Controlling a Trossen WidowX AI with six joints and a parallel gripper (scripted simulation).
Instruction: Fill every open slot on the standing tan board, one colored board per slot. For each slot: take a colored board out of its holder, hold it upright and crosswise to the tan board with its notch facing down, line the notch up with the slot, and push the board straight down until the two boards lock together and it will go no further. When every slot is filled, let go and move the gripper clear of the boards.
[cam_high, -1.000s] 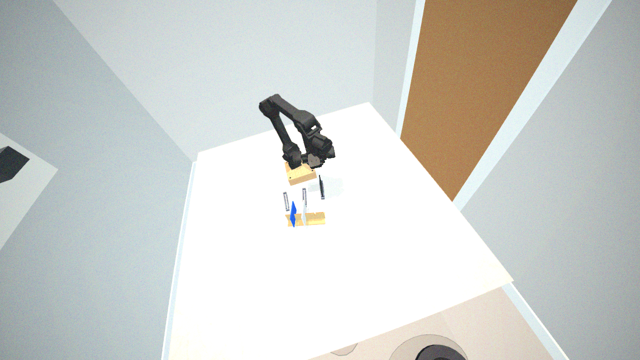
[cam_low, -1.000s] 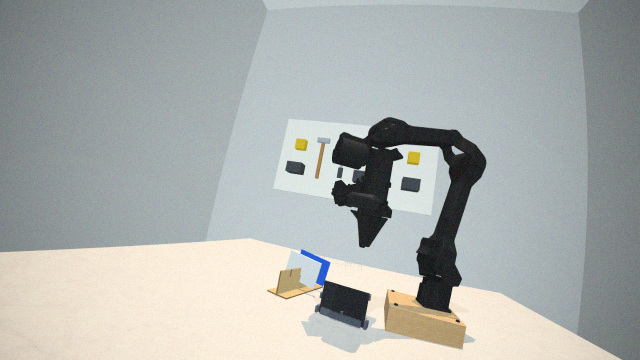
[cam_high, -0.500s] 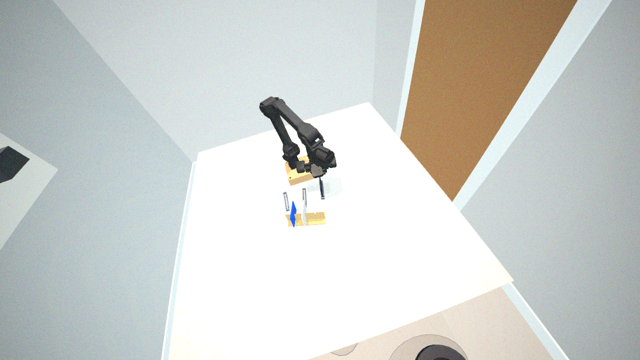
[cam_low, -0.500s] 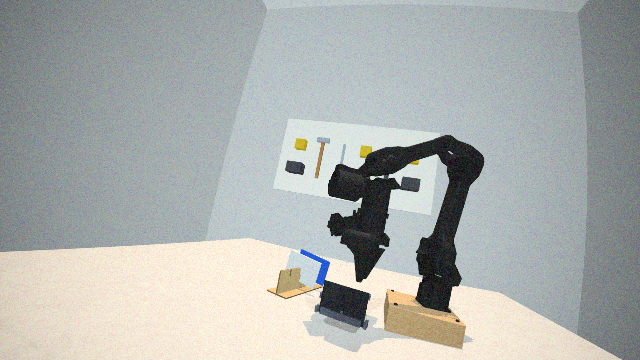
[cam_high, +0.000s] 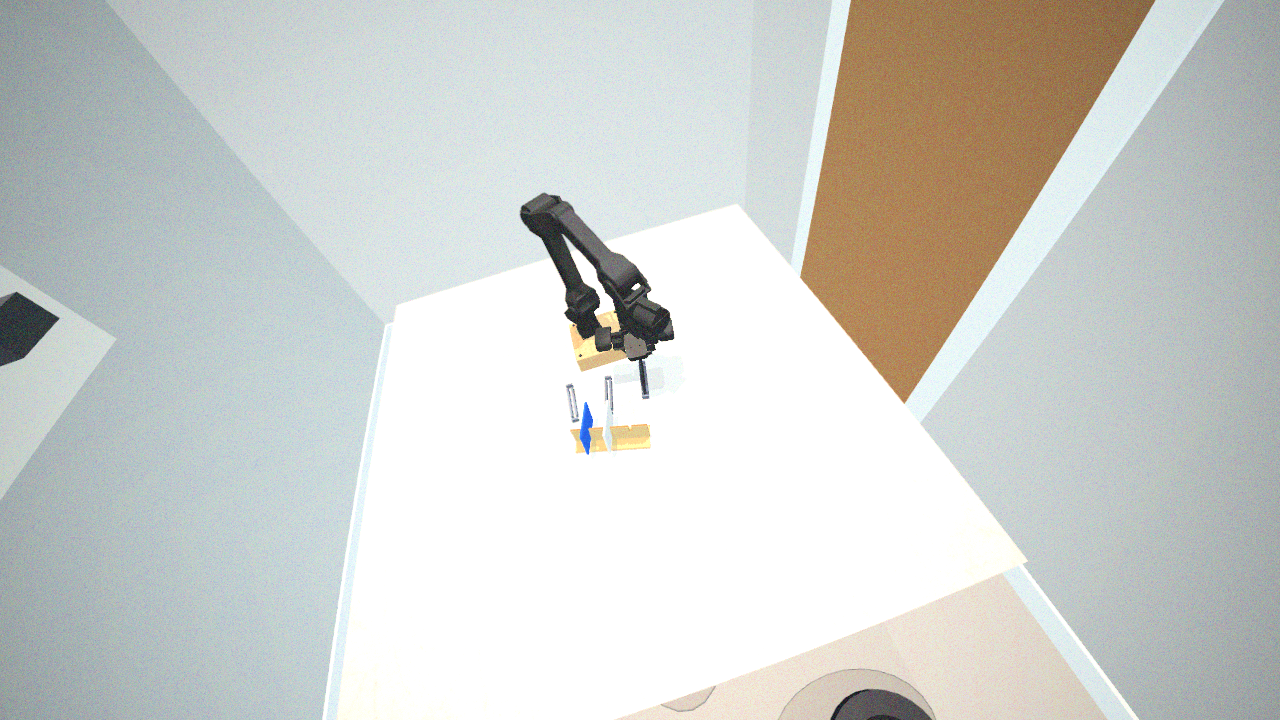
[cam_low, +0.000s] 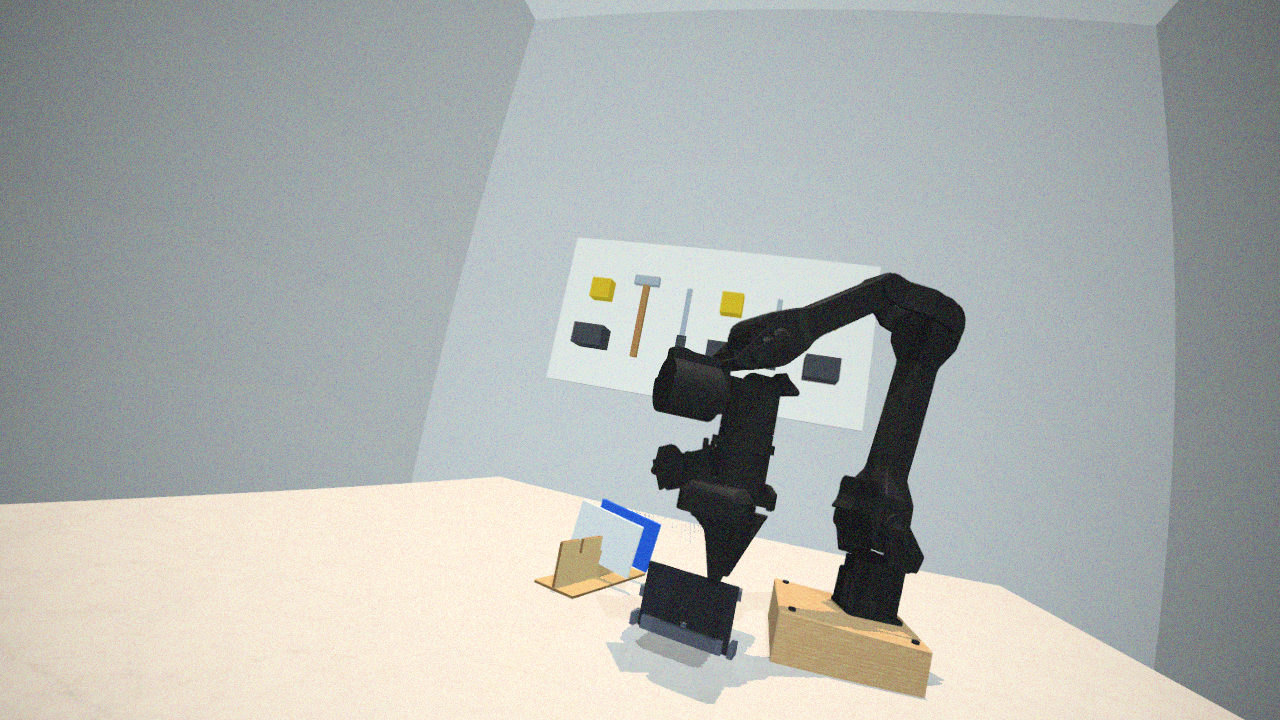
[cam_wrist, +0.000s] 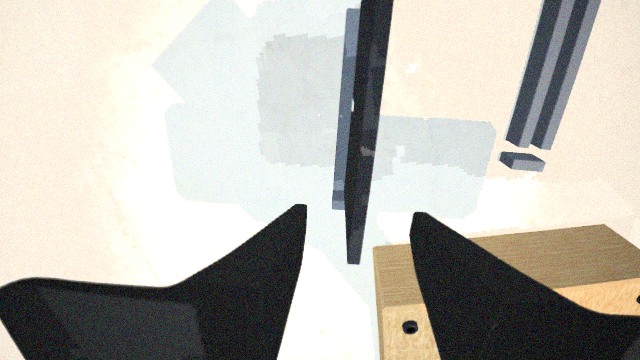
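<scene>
Black board (cam_high: 643, 376) (cam_low: 689, 600) (cam_wrist: 367, 125) is the last one we need to fit, and it stands in its holder (cam_low: 684, 634) (cam_wrist: 345, 100) near the arm. The big desk (cam_high: 716, 501) (cam_low: 268, 626) (cam_wrist: 75, 150) holds up all our things. Our arm (cam_high: 581, 237) (cam_low: 913, 402) sits on a wood block (cam_high: 588, 356) (cam_low: 845, 649) (cam_wrist: 525, 250), which likely lifts it for reaching down. Its hand (cam_high: 638, 356) (cam_low: 716, 577) (cam_wrist: 359, 219) points down, spread, with nothing pinched. We see room on both sides of the black board, so we think it can slide down and then squeeze. The holder keeps that board upright, ready to grab.

The blue board (cam_high: 586, 429) (cam_low: 646, 548) and the white board (cam_high: 608, 434) (cam_low: 608, 537) sit across the tan board (cam_high: 637, 438) (cam_low: 575, 565), likely so the notches lock. We cannot see how deep they go. The little slot (cam_high: 629, 428) (cam_low: 581, 545) is open for the black board. We must line it up well, or it could jam.
</scene>
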